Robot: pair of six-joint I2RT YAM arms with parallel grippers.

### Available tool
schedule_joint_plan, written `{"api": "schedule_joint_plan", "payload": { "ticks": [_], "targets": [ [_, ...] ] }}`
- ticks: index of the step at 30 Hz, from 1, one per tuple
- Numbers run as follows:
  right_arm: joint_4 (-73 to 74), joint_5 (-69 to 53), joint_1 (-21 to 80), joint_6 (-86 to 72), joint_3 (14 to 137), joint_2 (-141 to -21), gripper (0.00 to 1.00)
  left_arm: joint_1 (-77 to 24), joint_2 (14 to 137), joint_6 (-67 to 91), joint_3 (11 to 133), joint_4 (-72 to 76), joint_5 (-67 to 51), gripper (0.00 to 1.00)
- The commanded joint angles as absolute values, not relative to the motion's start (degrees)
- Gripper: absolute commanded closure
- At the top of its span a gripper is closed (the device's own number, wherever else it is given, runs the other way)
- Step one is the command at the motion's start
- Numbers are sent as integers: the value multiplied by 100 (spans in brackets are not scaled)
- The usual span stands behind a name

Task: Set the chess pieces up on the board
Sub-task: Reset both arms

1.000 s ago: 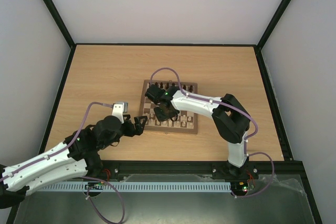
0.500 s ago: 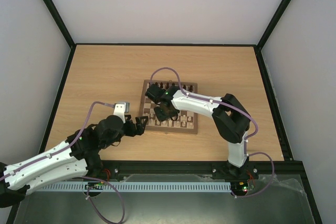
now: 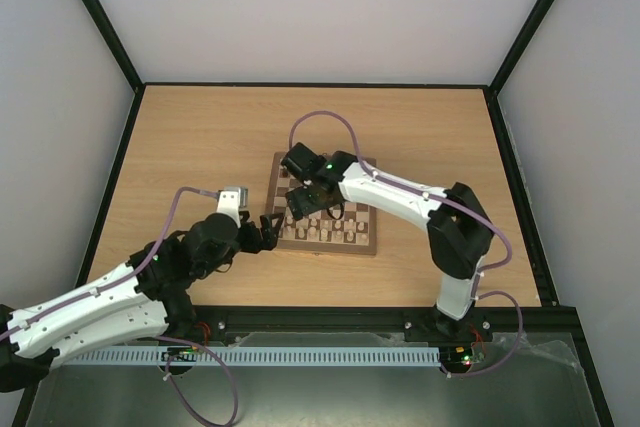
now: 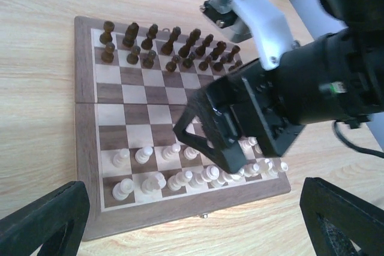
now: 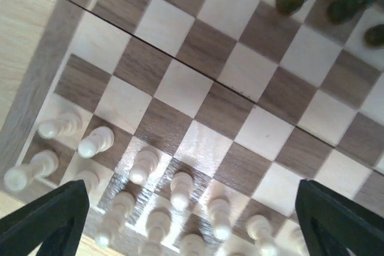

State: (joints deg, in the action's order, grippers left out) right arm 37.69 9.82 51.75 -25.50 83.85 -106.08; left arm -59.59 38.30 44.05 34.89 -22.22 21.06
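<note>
Your board [image 3: 372,245] lies near the middle of the table [image 3: 180,147]. The dark pieces [image 4: 174,43] stand in two rows on its far side, and the pale pieces [image 4: 180,178] on its near side. Your right gripper [image 5: 189,193] hangs over the pale rows, fingers spread wide, holding nothing. Your left gripper [image 4: 192,190] sits just beside the board's near left corner, spread wide too
</note>
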Motion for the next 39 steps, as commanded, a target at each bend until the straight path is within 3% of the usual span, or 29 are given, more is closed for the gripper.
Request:
{"api": "schedule_joint_plan", "payload": {
  "ticks": [1, 4, 11, 16, 22, 26, 32, 39],
  "targets": [
    [4080, 1290, 5081, -2506, 8516, -9983, 1, -5946, 3957, 4283, 3797, -2175, 2537, 1],
    [3926, 1569, 5009, -2543, 8306, -9468, 1, -5948, 4085, 4039, 3902, -1921, 2667, 1],
    [2601, 4052, 4834, -2459, 6792, -7629, 1, -5862, 4899, 4028, 4309, -1836, 4174, 1],
    [2466, 4109, 4019, -2513, 6068, -7182, 1, -5563, 5257, 3846, 4103, -1133, 4926, 1],
    [525, 3891, 2943, -2236, 4335, -6142, 1, -4380, 5680, 3605, 3907, -374, 4954, 1],
    [-938, 4740, 2619, -1721, 3363, -5713, 1, -3383, 5578, 3292, 3501, 295, 4428, 1],
    [-2140, 4883, 1776, -1997, 2529, -5659, 1, -2442, 5283, 2875, 2585, 1498, 4520, 1],
    [-3904, 5050, 1542, -1777, 2158, -7127, 1, -1835, 6384, 2714, 2349, 2669, 4032, 1]
  ]
}}
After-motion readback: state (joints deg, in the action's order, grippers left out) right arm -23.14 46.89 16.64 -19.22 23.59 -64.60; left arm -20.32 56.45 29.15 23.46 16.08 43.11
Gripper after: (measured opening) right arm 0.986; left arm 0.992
